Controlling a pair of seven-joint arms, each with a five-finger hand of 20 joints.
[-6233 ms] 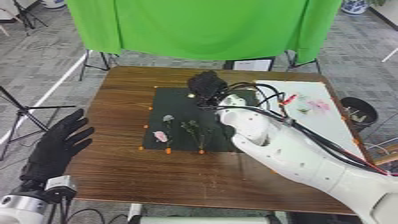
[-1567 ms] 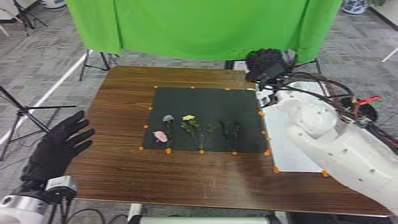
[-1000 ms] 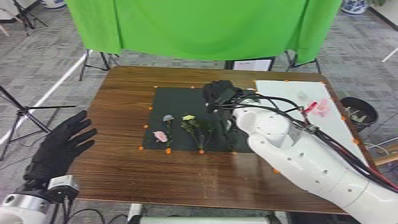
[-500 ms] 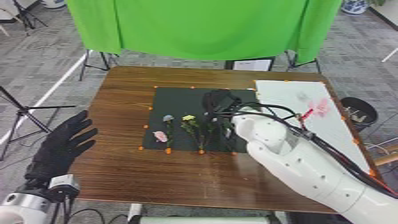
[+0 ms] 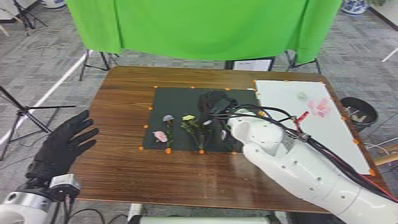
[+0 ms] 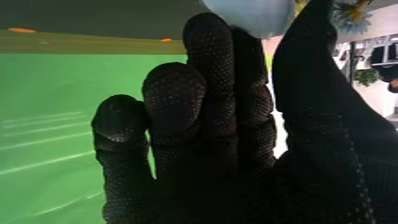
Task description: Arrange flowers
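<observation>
Flowers (image 5: 188, 118) are lying on the dark mat (image 5: 173, 101), and the right hand (image 5: 213, 101) is hovering over it, fingers running straight-ish, thumb sitting apart. Can't tell if it's gripping that pale bloom (image 6: 247, 14); brushing too low could be dragging neighbouring stems crooked.

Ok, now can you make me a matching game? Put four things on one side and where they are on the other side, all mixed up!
Things:
1. pink flower
2. green cloth
3. white board
4. robot's left hand

Places, in the head view:
A. beside the table's left edge
B. lying on the dark mat
C. on the table, to the right of the dark mat
D. hanging past the table's far edge

Right pairs: 1-B, 2-D, 3-C, 4-A
</observation>
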